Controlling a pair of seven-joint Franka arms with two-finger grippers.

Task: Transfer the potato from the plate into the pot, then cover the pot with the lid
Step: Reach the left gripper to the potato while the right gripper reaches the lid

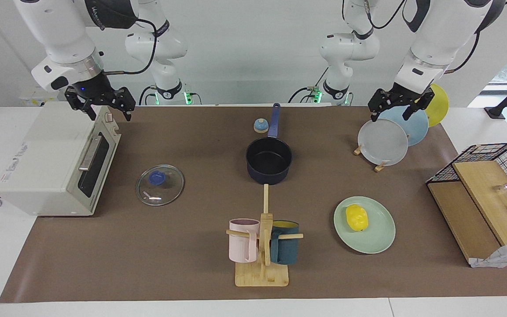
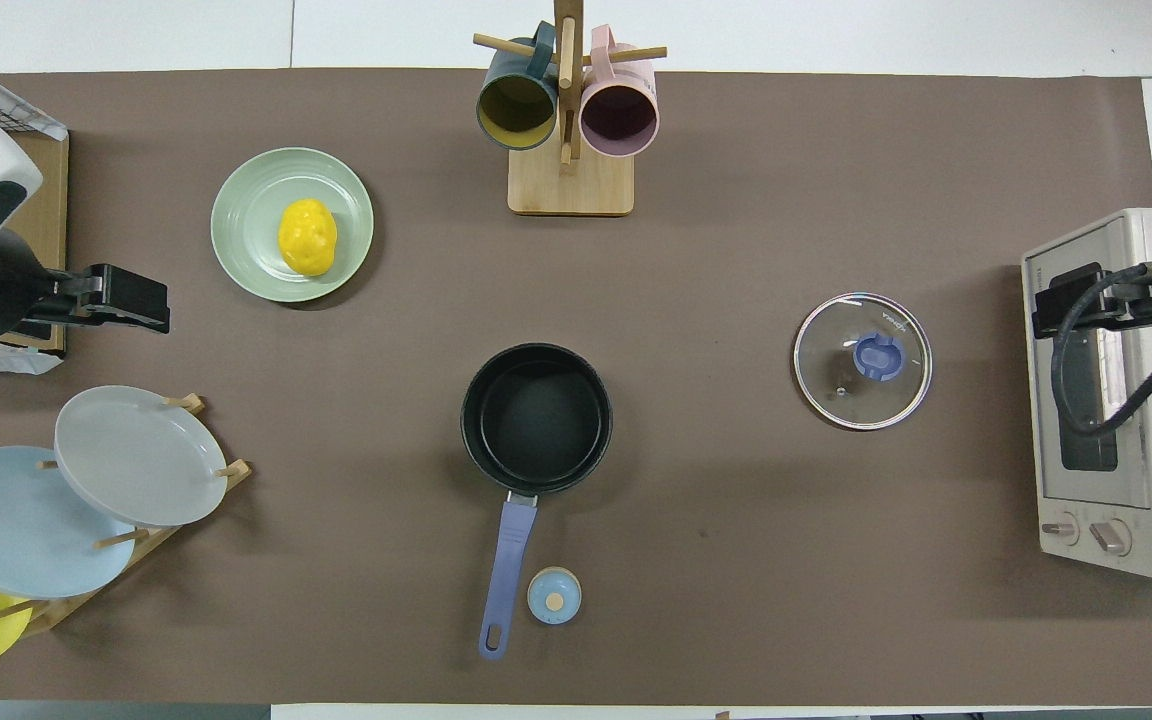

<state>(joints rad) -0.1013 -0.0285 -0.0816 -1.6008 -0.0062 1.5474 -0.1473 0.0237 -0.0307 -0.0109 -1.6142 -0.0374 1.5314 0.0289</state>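
Note:
The yellow potato point(image 1: 356, 217) point(image 2: 307, 236) lies on the mint-green plate point(image 1: 379, 242) point(image 2: 246, 210) toward the left arm's end of the table. The navy pot point(image 1: 269, 160) point(image 2: 536, 415) stands empty at mid-table, its handle pointing toward the robots. The glass lid point(image 1: 160, 185) point(image 2: 862, 360) with a blue knob lies flat on the table in front of the toaster oven. My left gripper point(image 1: 390, 118) point(image 2: 151, 305) is open and raised near the plate rack. My right gripper point(image 1: 109, 113) point(image 2: 1061, 300) is open and raised over the toaster oven.
A mug rack point(image 1: 262, 246) with a pink and a teal mug stands farther from the robots than the pot. A small bell point(image 1: 260, 126) sits beside the pot handle. There are also a plate rack point(image 1: 383, 141), a toaster oven point(image 1: 55, 163) and a wire basket with wooden boards point(image 1: 482, 193).

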